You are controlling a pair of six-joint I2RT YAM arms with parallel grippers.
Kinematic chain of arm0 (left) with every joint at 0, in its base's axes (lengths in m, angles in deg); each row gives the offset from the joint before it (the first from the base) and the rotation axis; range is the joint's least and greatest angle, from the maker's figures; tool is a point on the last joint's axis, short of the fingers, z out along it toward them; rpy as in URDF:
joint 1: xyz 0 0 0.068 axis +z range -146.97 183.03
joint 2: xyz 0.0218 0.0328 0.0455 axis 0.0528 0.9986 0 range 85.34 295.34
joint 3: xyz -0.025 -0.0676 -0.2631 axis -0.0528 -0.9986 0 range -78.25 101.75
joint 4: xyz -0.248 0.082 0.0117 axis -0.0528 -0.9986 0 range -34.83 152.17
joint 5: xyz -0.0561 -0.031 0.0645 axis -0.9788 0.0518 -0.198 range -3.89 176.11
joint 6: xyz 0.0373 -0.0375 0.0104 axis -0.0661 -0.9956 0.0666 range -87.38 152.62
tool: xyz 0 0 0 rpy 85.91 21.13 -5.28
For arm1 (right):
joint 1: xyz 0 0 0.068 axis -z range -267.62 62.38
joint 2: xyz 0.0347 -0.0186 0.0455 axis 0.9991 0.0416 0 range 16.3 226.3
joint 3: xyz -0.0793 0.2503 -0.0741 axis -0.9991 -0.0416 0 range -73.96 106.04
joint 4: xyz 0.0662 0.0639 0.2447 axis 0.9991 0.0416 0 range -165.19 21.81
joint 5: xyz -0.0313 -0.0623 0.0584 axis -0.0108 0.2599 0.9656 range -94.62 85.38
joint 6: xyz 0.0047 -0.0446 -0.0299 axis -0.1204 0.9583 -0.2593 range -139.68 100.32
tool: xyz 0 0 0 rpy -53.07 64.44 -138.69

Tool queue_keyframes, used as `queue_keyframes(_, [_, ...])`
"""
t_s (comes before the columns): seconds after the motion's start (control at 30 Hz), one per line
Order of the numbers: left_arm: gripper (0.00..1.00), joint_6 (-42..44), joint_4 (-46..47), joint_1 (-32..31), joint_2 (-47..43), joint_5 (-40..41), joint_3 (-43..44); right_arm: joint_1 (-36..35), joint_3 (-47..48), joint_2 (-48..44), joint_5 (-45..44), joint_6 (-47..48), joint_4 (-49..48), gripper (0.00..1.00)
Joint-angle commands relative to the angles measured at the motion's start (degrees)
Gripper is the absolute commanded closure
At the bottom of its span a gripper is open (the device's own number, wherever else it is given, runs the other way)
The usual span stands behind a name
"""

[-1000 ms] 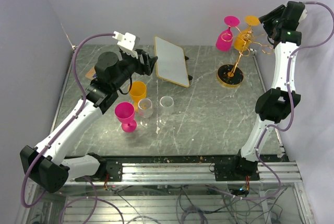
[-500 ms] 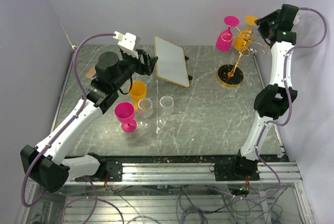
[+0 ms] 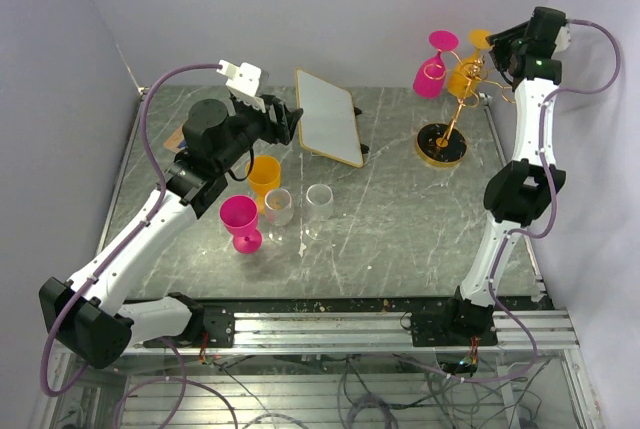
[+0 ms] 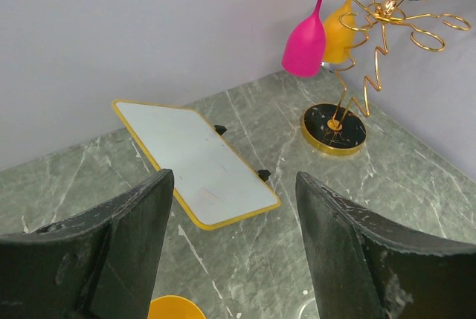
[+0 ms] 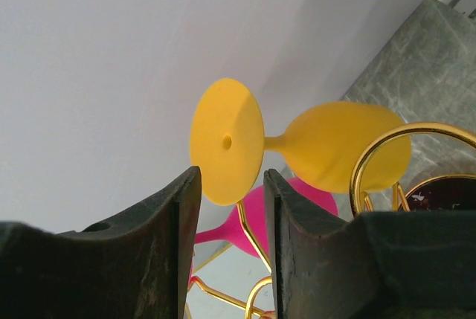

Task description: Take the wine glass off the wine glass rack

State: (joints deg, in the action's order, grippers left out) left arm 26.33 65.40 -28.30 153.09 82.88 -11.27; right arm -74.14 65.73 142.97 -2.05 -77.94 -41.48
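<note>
The gold wire wine glass rack (image 3: 456,112) stands at the back right on its round dark base (image 3: 442,145). A pink wine glass (image 3: 431,77) and a yellow wine glass (image 3: 463,79) hang upside down from it. My right gripper (image 3: 497,46) is high beside the yellow glass's foot (image 3: 483,39). In the right wrist view the right gripper (image 5: 232,174) is open by a narrow gap. The lower edge of the yellow foot (image 5: 225,137) sits between the fingertips, and contact cannot be told. My left gripper (image 3: 290,121) hangs open and empty over the left of the table.
A yellow-framed white board (image 3: 328,116) lies at the back middle. On the left stand a yellow cup (image 3: 264,173), a pink wine glass (image 3: 240,219) and two clear glasses (image 3: 278,206) (image 3: 319,200). The back and right walls are close to the rack.
My right gripper has shifted a little down and toward the yellow glass's foot, and its jaws have narrowed. The left arm has stayed still.
</note>
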Motion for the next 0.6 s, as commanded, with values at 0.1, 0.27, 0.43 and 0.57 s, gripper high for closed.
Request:
queue_keyframes(0.1, [0.23,0.1,2.2,-0.4,-0.3,0.0,0.6,-1.4,1.8,1.9,-2.6,-2.4,0.0,0.62])
queue_keyframes(0.27, [0.23,0.0,2.2,-0.3,-0.5,0.1,0.5,-1.7,1.4,2.4,-4.1,-2.5,-0.6,0.63])
queue_keyframes(0.43, [0.23,0.1,2.2,-0.4,-0.5,0.0,0.5,-1.7,2.9,3.3,-5.0,-1.8,0.3,0.7])
queue_keyframes(0.57, [0.23,0.1,2.2,-0.4,-0.4,0.0,0.5,-1.7,2.4,2.5,-5.3,-0.6,0.9,0.74])
